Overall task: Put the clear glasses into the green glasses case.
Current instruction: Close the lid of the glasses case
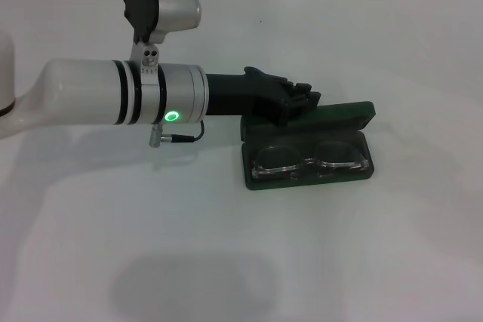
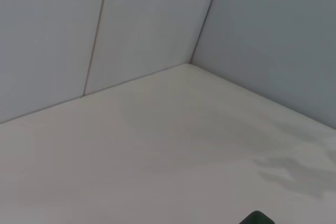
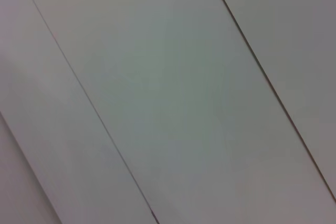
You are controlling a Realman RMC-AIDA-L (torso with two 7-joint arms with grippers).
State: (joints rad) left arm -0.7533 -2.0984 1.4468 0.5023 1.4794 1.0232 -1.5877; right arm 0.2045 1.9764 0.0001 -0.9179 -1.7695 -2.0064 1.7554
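Clear glasses (image 1: 308, 157) already lie inside the open green glasses case (image 1: 362, 114) on the white counter (image 1: 362, 262). The left gripper (image 1: 302, 99) hovers at the lid's far-left edge; its jaws are partly open. Best to push the lid forward and down to close it.

A plain white table (image 1: 226, 262) fills the head view. White wall panels (image 2: 147, 19) with thin dark seams rise behind it, meeting at a corner.
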